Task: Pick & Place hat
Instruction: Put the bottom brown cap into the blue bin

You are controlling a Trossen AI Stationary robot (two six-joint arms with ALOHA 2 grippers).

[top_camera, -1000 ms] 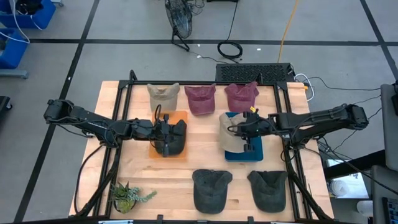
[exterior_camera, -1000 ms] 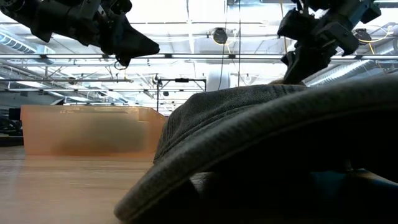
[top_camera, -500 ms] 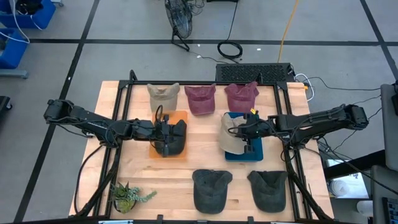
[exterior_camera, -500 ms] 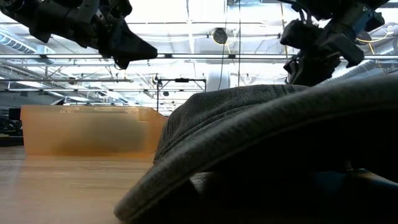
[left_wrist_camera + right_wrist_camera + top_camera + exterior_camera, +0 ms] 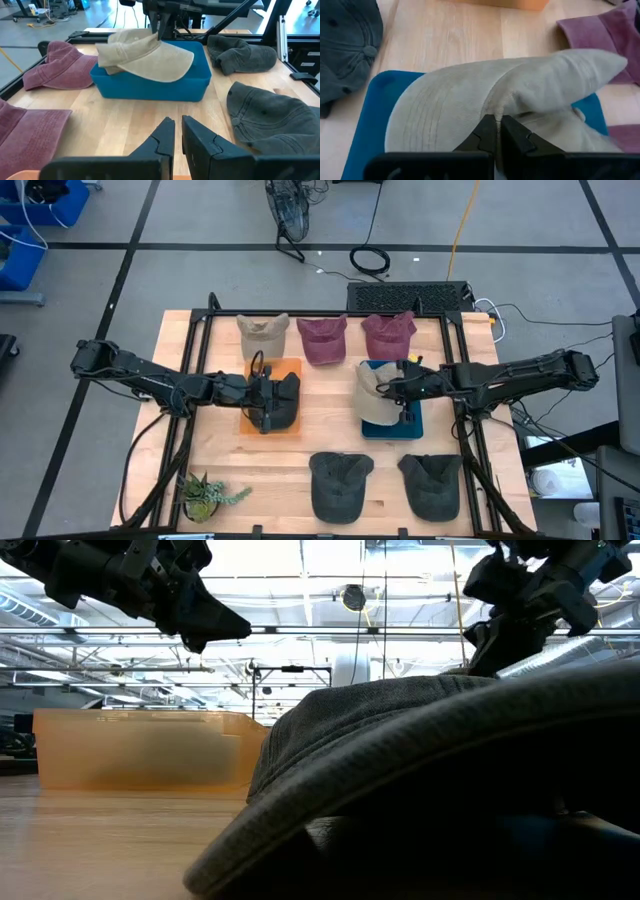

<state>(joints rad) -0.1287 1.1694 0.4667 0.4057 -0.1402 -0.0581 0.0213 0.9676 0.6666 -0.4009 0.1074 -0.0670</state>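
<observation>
A beige hat (image 5: 376, 395) sits over the blue bin (image 5: 410, 426) on the right half of the table, with my right gripper (image 5: 386, 388) shut on it. The left wrist view shows the hat (image 5: 150, 57) with its brim reaching out across the bin (image 5: 150, 90). My left gripper (image 5: 266, 394) is above the orange bin (image 5: 290, 368), where a dark hat (image 5: 284, 402) lies. Its fingers (image 5: 178, 137) are shut with nothing between them. My right gripper pinches a raised fold of the hat's crown cloth (image 5: 496, 107) between its two fingers. The fingers slant down from the table's right side. The hat is tilted over the blue bin with its brim (image 5: 167, 67) sticking out. I cannot tell whether it rests on the bin's rim.
A beige hat (image 5: 262, 335) and two maroon hats (image 5: 322, 340) (image 5: 388, 335) lie along the far edge. Two dark grey hats (image 5: 340, 485) (image 5: 432, 485) lie near the front edge, and one fills the low view (image 5: 430, 770). A small plant (image 5: 205, 495) stands at the near left corner.
</observation>
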